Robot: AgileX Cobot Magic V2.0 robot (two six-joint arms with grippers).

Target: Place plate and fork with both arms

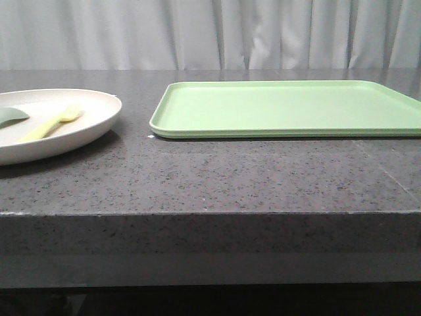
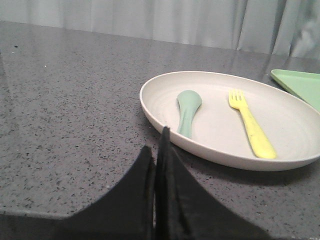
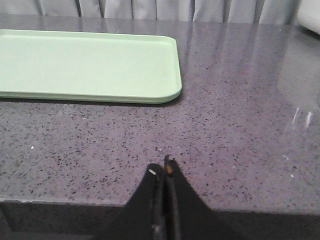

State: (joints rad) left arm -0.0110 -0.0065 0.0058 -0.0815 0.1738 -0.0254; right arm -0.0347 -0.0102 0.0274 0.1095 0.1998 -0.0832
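Observation:
The cream plate [image 1: 92,125] sits at the left of the dark stone table; it also shows in the left wrist view [image 2: 220,145]. On it lie the pale yellow fork [image 1: 52,123], also in the left wrist view [image 2: 251,128], and a grey-green spoon [image 2: 188,110]. My left gripper [image 2: 156,142] is shut and empty, just short of the plate's near rim. My right gripper [image 3: 163,167] is shut and empty over the table's front edge, apart from everything. Neither gripper shows in the front view.
A flat light green tray [image 1: 289,108] lies at the middle and right of the table, right of the plate; it also shows in the right wrist view [image 3: 90,65]. A white object's edge [image 3: 311,15] stands at the far right. Grey curtains hang behind.

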